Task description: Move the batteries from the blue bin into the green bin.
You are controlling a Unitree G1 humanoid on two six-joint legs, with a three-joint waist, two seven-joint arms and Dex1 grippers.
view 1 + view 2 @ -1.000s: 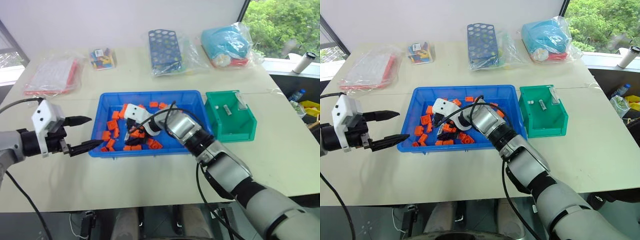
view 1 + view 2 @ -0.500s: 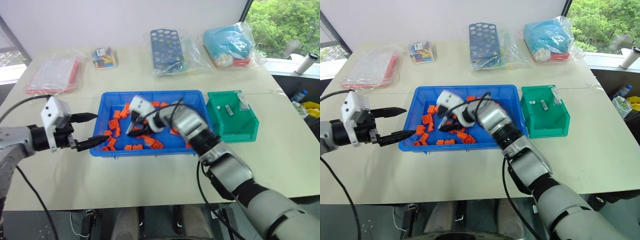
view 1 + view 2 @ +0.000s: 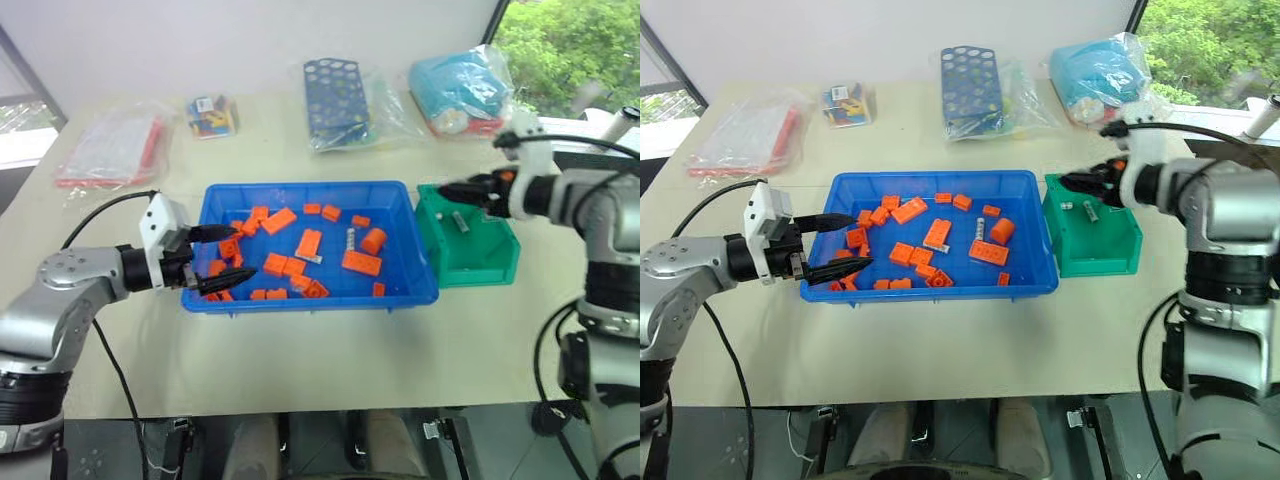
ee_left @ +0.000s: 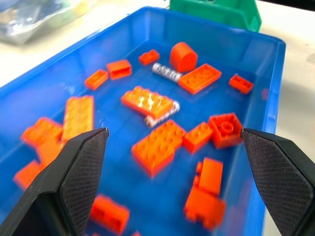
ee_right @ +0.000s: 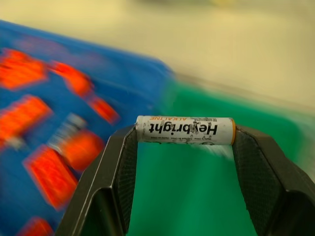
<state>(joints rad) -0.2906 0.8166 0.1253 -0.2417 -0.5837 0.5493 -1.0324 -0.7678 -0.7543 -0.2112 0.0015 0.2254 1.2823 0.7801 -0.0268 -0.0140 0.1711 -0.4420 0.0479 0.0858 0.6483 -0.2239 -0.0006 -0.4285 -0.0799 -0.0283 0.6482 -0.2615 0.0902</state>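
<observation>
The blue bin (image 3: 310, 187) lies mid-table, scattered with orange blocks. Two batteries rest in it: one (image 4: 166, 73) by an orange cylinder, another (image 4: 162, 112) half under a block. My right gripper (image 5: 184, 135) is shut on a battery (image 5: 184, 130), gripped end to end between its fingertips. It hovers over the left rim of the green bin (image 3: 470, 250), where it shows as the right gripper (image 3: 452, 188). Two batteries (image 3: 1088, 210) lie inside that bin. My left gripper (image 3: 232, 255) stands open and empty over the blue bin's left end.
Orange blocks (image 3: 360, 262) crowd the blue bin. Along the table's far side sit a dark-blue holed rack in a bag (image 3: 337, 100), a teal bag (image 3: 455, 85), a small box of coloured pieces (image 3: 208, 113) and a flat bag (image 3: 110, 148).
My right gripper has left the blue bin and swung right and up to the green bin with a battery. My left gripper has moved right, over the blue bin's left end.
</observation>
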